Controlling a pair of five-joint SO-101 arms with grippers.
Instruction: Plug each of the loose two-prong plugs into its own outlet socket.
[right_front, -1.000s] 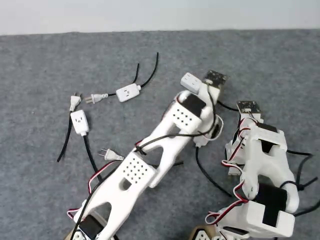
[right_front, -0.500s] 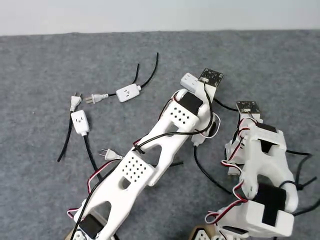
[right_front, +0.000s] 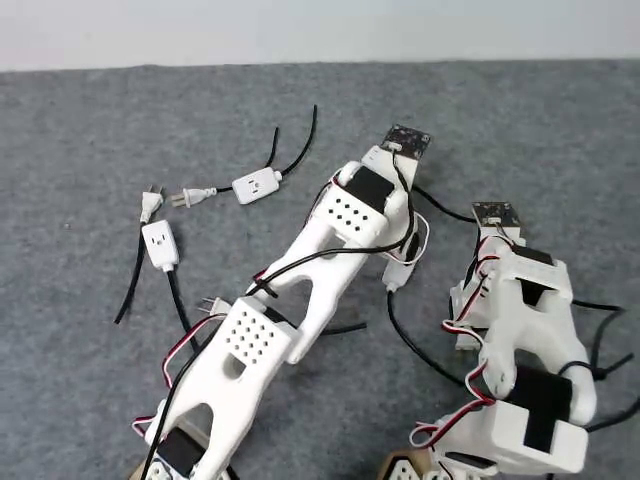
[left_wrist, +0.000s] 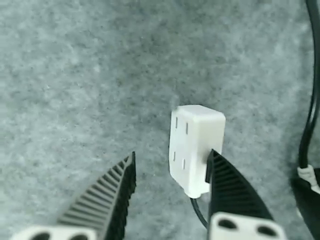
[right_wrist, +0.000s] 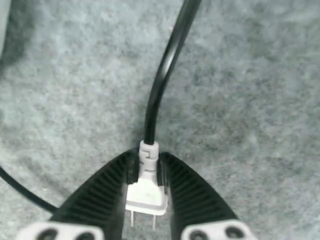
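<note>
Two-prong plug (right_wrist: 146, 192) sat clamped in the right jaws, its prongs toward the wrist and its black cord (right_wrist: 165, 75) trailing away over the grey surface (right_wrist: 260, 100), apparently held ready for mating. Near the upper centre of the high view, the left jaws stood apart around a white outlet socket (left_wrist: 192, 145), one seemingly against its side, probably to steady it for insertion.

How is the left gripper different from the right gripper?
The left gripper is open; the right gripper is shut. The left gripper has a white outlet socket loose between its fingers; the right gripper pinches a white two-prong plug with a black cord. Both have black ridged fingers.
</note>
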